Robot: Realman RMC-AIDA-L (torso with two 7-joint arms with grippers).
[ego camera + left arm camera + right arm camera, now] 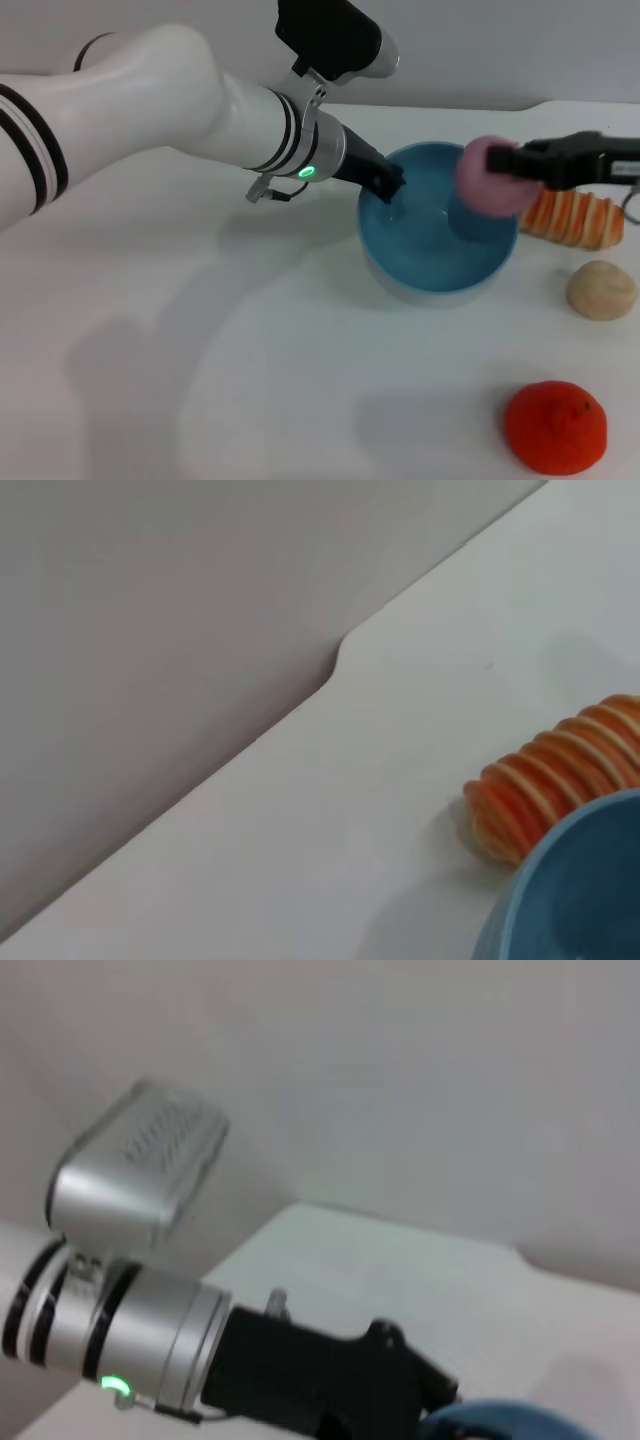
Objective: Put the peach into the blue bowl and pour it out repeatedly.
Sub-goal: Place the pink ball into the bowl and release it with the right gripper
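Observation:
The light blue bowl point(440, 228) stands on the white table in the head view. My left gripper point(388, 184) is shut on its far-left rim. My right gripper point(512, 162) comes in from the right and is shut on the pink-purple peach point(487, 176), holding it above the bowl's right side. The bowl's rim shows in the left wrist view point(575, 880) and just at the edge of the right wrist view point(505, 1422). The right wrist view also shows the left gripper point(425, 1400) on the rim.
An orange-and-cream ribbed toy point(573, 217) lies right of the bowl, also in the left wrist view point(550, 775). A beige round lump point(601, 290) sits nearer, and a larger orange-red fruit point(555, 427) at the front right. The table's far edge meets a grey wall.

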